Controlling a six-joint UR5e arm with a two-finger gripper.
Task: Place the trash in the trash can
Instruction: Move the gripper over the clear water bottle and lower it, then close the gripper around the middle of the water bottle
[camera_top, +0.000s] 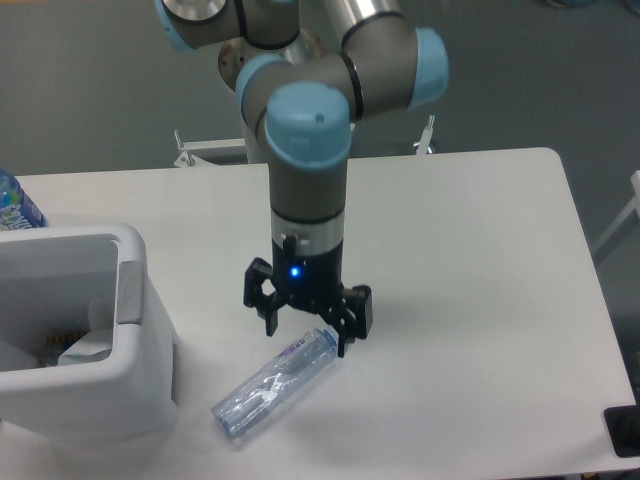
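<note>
- My claw (306, 335) is spread wide, high over the cap end of the clear bottle (275, 382).
- The bottle lies on the counter (470, 260), bottom middle. I can't read its label.
- The white trash can (85, 340) sits lower left.

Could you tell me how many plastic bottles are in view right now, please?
2. One clear bottle lies on the table under the open gripper; one blue-labelled bottle is cut off at the left edge.

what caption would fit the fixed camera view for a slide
UR5e gripper, jaws open, poised over the cap end of a clear water bottle lying on the white table, beside the white trash can.
</note>
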